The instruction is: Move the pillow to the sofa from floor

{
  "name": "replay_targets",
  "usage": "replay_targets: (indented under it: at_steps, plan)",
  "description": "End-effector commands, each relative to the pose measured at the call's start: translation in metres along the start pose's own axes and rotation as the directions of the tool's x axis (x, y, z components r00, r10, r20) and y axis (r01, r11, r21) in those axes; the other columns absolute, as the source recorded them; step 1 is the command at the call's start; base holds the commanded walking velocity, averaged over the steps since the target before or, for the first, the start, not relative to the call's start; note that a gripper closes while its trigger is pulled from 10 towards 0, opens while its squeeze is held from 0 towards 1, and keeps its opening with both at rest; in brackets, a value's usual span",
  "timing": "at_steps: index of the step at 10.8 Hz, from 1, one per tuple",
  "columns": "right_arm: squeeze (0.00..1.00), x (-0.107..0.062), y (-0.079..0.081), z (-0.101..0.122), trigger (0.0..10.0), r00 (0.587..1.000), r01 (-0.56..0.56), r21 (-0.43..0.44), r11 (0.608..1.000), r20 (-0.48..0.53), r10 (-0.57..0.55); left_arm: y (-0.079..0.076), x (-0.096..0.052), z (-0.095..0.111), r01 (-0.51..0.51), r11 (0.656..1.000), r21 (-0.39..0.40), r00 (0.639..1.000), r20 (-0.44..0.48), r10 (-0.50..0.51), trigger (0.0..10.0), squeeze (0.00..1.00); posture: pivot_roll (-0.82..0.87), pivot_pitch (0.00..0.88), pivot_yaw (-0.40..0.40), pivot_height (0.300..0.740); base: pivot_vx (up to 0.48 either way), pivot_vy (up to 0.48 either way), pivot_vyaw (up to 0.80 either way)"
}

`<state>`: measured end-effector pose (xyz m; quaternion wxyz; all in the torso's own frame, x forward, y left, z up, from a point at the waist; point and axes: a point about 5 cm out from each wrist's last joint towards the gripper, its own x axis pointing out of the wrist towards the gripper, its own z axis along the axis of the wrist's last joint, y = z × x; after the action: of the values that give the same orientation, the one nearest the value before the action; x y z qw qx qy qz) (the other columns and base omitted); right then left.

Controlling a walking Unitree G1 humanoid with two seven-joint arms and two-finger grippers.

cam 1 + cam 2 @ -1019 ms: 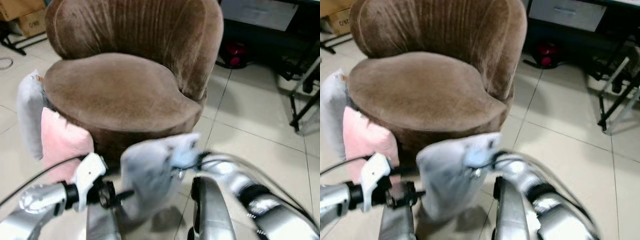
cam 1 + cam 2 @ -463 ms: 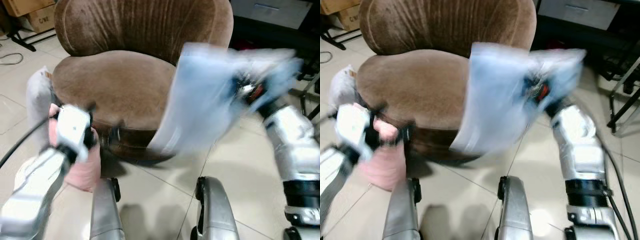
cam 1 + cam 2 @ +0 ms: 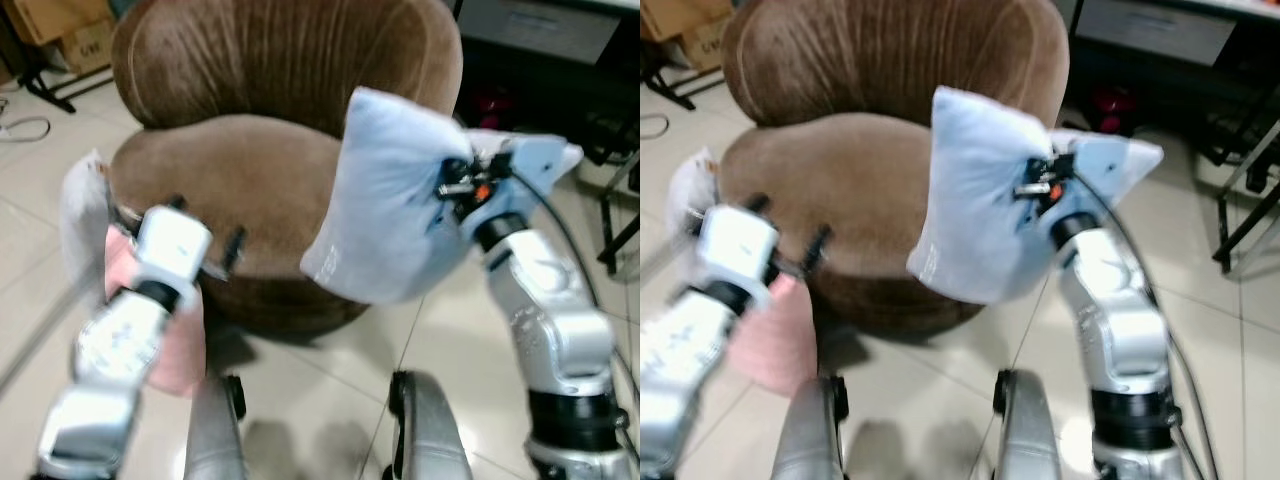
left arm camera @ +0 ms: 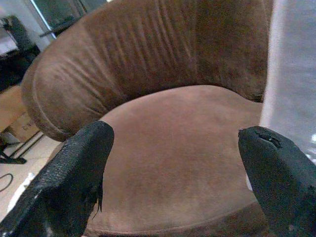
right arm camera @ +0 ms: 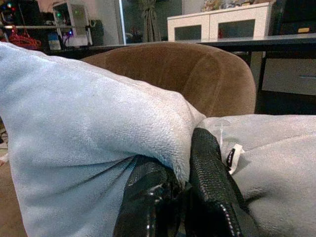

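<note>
A light blue pillow point(image 3: 390, 215) hangs in the air at the right front edge of the round brown sofa point(image 3: 245, 170). My right gripper point(image 3: 455, 190) is shut on the pillow, pinching a fold of its cloth; the black fingers point(image 5: 205, 197) squeeze the blue cloth point(image 5: 74, 143) in the right wrist view. My left gripper point(image 3: 205, 235) is raised in front of the sofa's left front edge, open and empty. Its two black fingertips point(image 4: 79, 177) frame the brown seat point(image 4: 173, 148) in the left wrist view.
A pink pillow point(image 3: 178, 345) and a grey-white pillow point(image 3: 82, 215) lean against the sofa's left side on the tiled floor. Cardboard boxes point(image 3: 70, 25) stand at the far left. A dark cabinet point(image 3: 540, 50) and metal frame legs point(image 3: 625, 190) are at the right.
My right gripper carried the blue pillow up from near the floor to beside the sofa seat. My left arm rose toward the sofa's front edge. The camera shifted.
</note>
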<state>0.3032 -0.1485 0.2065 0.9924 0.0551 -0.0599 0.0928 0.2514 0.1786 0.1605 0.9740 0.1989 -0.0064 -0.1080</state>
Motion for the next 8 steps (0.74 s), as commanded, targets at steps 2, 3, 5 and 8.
replay_targets:
  at_steps: [2, 3, 5, 8]
  plan:
    - [0.0, -0.004, 0.002, 0.005, 10.0, 1.0, 0.027, -0.051, 0.998, 0.006, -0.027, -0.001, 0.0, -0.001, -0.015, 0.999, 0.031, 1.0, -0.005, 0.015, 10.0, 0.0, -0.1, 0.0, -0.03, 0.616, 0.0, 0.0, 0.0]
    - [0.0, -0.004, 0.0, 0.011, 10.0, 0.999, 0.048, -0.05, 0.998, 0.018, -0.047, 0.0, 0.001, 0.0, -0.023, 0.999, 0.036, 1.0, -0.003, 0.023, 10.0, 0.0, -0.1, 0.0, -0.023, 0.631, 0.0, 0.0, 0.0]
    - [0.0, -0.002, 0.0, 0.035, 10.0, 0.994, 0.072, -0.014, 0.997, 0.082, -0.071, 0.002, 0.006, 0.003, -0.033, 0.999, 0.044, 0.999, 0.01, 0.032, 10.0, 0.0, -0.12, 0.0, -0.018, 0.661, 0.0, 0.0, 0.0]
    - [0.0, -0.003, 0.007, 0.044, 10.0, 0.993, 0.058, 0.002, 0.998, 0.099, -0.058, 0.002, 0.01, 0.005, -0.032, 0.999, 0.043, 0.999, 0.006, 0.031, 10.0, 0.0, -0.13, 0.0, 0.001, 0.696, 0.0, 0.0, 0.0]
